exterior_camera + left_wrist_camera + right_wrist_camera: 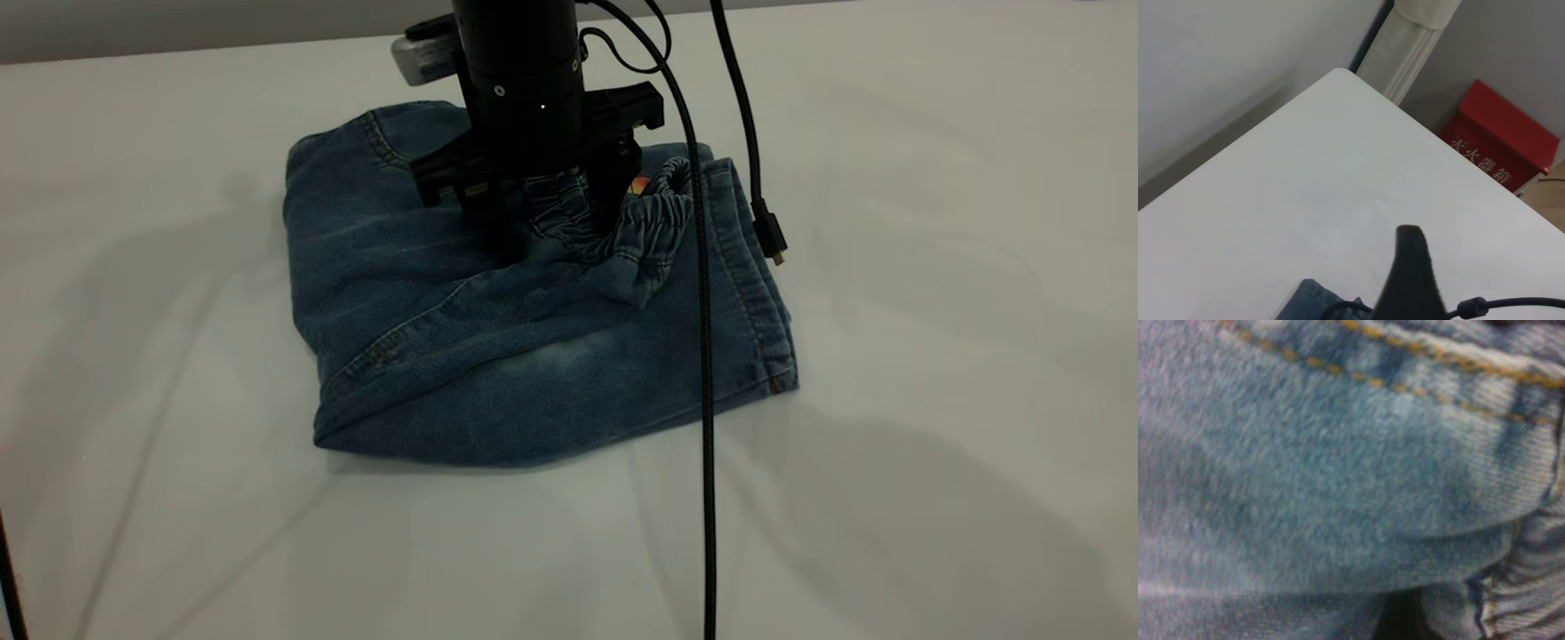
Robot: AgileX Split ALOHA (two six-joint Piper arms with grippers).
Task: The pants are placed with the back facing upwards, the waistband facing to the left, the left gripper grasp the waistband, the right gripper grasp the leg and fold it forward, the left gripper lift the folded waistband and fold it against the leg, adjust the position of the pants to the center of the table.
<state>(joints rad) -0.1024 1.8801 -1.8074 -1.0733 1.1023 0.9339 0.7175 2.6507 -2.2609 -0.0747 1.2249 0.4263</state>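
the pants (498,356) lie folded into a compact bundle on the table (933,267), a little toward its far side. the ruffled waistband (653,218) sits on top of the fold. the right gripper (556,213) points straight down onto the denim, its claw wide, jaws planted either side of the waistband. a black cable (707,400) hangs across the pants. the left gripper (1411,280) is raised over the table beside a denim edge; whether it is wide or narrow i cannot tell.
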